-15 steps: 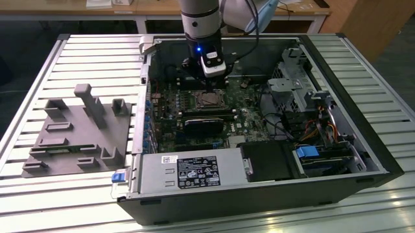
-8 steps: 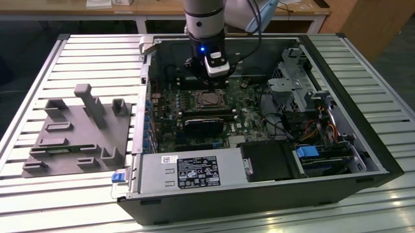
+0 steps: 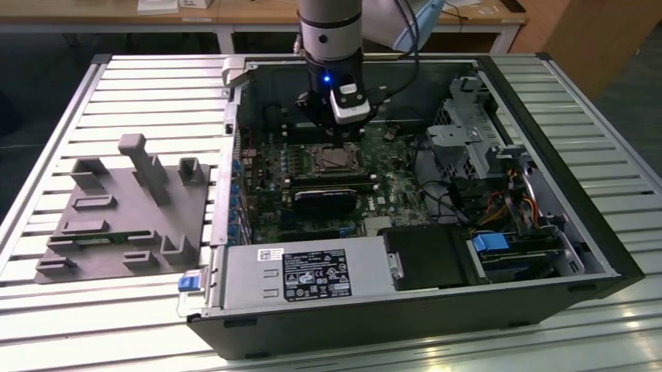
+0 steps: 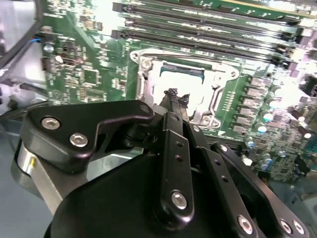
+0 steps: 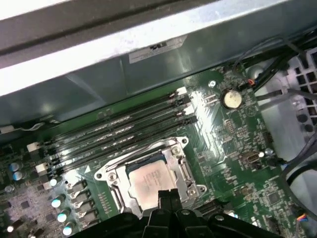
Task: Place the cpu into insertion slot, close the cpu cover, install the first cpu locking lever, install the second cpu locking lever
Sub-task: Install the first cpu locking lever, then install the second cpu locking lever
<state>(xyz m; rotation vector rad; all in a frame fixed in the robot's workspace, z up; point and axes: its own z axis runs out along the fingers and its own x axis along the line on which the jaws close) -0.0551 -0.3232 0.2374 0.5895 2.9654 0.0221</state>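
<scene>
Well to the exterior view's left of the small square insertion slot (image 3: 333, 160), a grey moulded fixture block (image 3: 124, 209) lies on the slatted metal tabletop (image 3: 145, 93). In the slot sits the flat silver-grey cpu (image 5: 147, 181), with the thin silver cpu cover (image 5: 183, 171) flat around it. The black gripper (image 5: 170, 199) hovers at the slot's edge, fingers (image 5: 163, 198) drawn narrow, holding nothing.

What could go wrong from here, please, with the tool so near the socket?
1. The tool hangs over the cpu, which sits framed by the cpu cover; a drop off target could press or scratch the chip.
2. Capacitors and memory slots stand close beside the cover; a sideways slip might hit them.
</scene>
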